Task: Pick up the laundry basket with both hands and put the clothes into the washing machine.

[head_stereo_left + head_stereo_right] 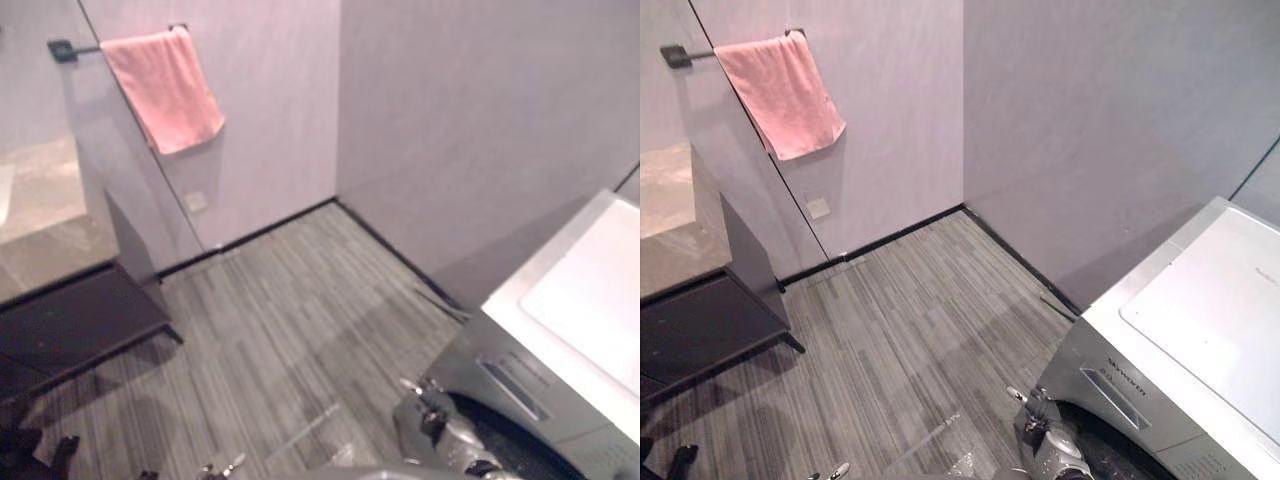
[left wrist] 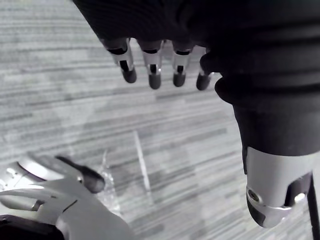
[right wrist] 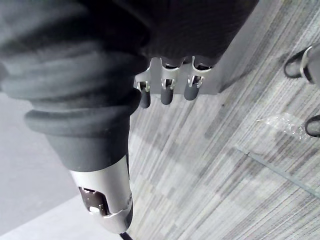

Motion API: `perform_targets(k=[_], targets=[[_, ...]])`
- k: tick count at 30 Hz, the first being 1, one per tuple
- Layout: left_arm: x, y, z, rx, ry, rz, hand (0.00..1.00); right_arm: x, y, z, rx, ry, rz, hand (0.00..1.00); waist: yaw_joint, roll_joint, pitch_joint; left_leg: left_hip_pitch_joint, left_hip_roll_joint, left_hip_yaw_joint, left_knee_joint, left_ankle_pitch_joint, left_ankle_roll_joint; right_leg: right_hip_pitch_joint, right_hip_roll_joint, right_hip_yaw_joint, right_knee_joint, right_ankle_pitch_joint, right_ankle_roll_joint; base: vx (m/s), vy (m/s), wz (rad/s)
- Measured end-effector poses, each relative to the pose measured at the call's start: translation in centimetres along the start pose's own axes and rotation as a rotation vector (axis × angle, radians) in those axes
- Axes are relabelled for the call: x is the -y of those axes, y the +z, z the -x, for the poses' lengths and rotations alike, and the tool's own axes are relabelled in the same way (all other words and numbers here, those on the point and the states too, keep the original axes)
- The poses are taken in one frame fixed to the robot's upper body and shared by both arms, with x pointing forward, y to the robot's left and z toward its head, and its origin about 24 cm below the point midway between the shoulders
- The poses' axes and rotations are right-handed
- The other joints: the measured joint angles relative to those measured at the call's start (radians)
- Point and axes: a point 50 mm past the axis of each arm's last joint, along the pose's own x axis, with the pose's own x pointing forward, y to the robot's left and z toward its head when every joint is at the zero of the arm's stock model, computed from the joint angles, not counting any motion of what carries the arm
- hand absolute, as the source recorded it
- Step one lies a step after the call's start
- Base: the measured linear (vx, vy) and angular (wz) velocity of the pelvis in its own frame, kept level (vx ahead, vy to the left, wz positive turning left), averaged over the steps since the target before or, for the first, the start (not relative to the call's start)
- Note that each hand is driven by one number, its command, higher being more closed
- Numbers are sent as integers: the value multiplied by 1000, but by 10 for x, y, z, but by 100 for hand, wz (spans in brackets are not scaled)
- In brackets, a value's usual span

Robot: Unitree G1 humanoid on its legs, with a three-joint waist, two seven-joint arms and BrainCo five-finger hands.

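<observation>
Grey washing machine [image 1: 1180, 330], lower right, beside our right hand [image 3: 166, 91]. That and the left hand [image 2: 152, 67] hang relaxed, empty; we hold no basket. Risk: turning knocks the machine.

Grey-fronted, white-topped washing machine [image 1: 1180, 330] stands against the wall [image 1: 1110, 130].

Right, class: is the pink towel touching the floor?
Apart. The left eye view shows the pink towel hanging from its rail, its lower edge well above the floor.
</observation>
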Motion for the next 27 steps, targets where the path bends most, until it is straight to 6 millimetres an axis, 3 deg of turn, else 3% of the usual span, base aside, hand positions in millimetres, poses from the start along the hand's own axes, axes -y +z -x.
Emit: perform_targets(k=[2,5,7,10,11,12,13,14,15,18,19,20,21,22,25,27], targets=[[12,5,-1,21,-39,-27,0,-1,12,-3,27,6,31,0,-1,33,-7,-23,24,-6,8,10,-12,56,13,-52,-157,62,-16,201,124,12],[25,12,-3,44,-69,-20,0,-9,23,-7,54,28,51,0,2,55,-7,-43,25,-10,19,12,-9,103,13,-77,-289,118,-4,181,83,1],[26,13,-3,47,-71,-18,0,-14,28,-8,64,40,63,0,3,57,-7,-44,23,-8,26,10,-12,116,13,-78,-314,137,5,191,24,-13],[26,12,-2,41,-70,-15,0,-15,33,-9,79,46,84,0,1,59,-8,-39,19,5,70,-13,-49,138,10,-83,-311,148,2,234,-21,-17],[26,10,-2,37,-68,-9,0,-12,31,-8,74,38,86,0,3,60,-8,-44,11,21,119,-29,-75,153,2,-94,-291,148,1,299,-26,3],[23,11,-3,39,-60,-3,0,-9,29,-8,70,30,83,0,3,49,-1,-76,-18,27,213,-43,-123,164,-37,-117,-273,147,0,234,-38,23],[11,17,-4,58,-32,-7,0,-8,22,-6,52,24,74,0,-2,3,18,-103,-13,96,193,-108,-49,185,-90,-124,-257,130,-7,150,-47,36],[14,13,-3,49,-37,-12,0,-6,22,-6,49,18,73,0,-7,13,15,-91,39,135,89,-88,-66,189,-83,-132,-247,121,3,117,-41,44],[15,11,-3,37,-37,-14,0,1,23,-6,55,0,72,0,-23,35,12,-75,80,179,15,46,-90,191,-70,-155,-220,76,30,154,-26,38],[11,7,-1,29,-27,-9,0,6,15,-4,29,-14,64,0,-15,16,18,-83,74,211,31,58,-90,174,-89,-184,-141,70,27,107,-56,37],[11,9,-2,35,-27,-13,0,14,7,-1,5,-42,36,0,-18,19,21,-84,84,222,49,66,-103,131,-78,-187,-84,16,35,31,-58,43],[10,9,-2,34,-26,-23,0,16,4,-1,-2,-50,26,0,-20,20,21,-85,85,223,53,73,-114,134,-69,-188,-119,7,32,14,-81,56],[10,8,-2,32,-25,-33,0,19,1,1,-8,-62,14,0,-25,15,19,-84,82,228,52,84,-135,139,-62,-188,-205,29,7,-12,-91,50],[11,9,-2,31,-27,-36,0,23,-3,3,-16,-71,13,0,-29,19,24,-64,79,222,33,67,-161,137,-62,-205,-226,77,9,-5,-96,54],[19,8,-2,22,-45,-48,0,35,-15,8,-54,-114,-13,0,-29,53,4,-44,96,211,-16,66,-169,140,-44,-240,-221,77,7,44,-89,32],[21,11,-3,30,-54,-65,0,34,-17,8,-59,-116,-25,0,-36,57,2,-40,99,187,-33,79,-188,150,-42,-265,-226,79,5,-15,-75,25]])
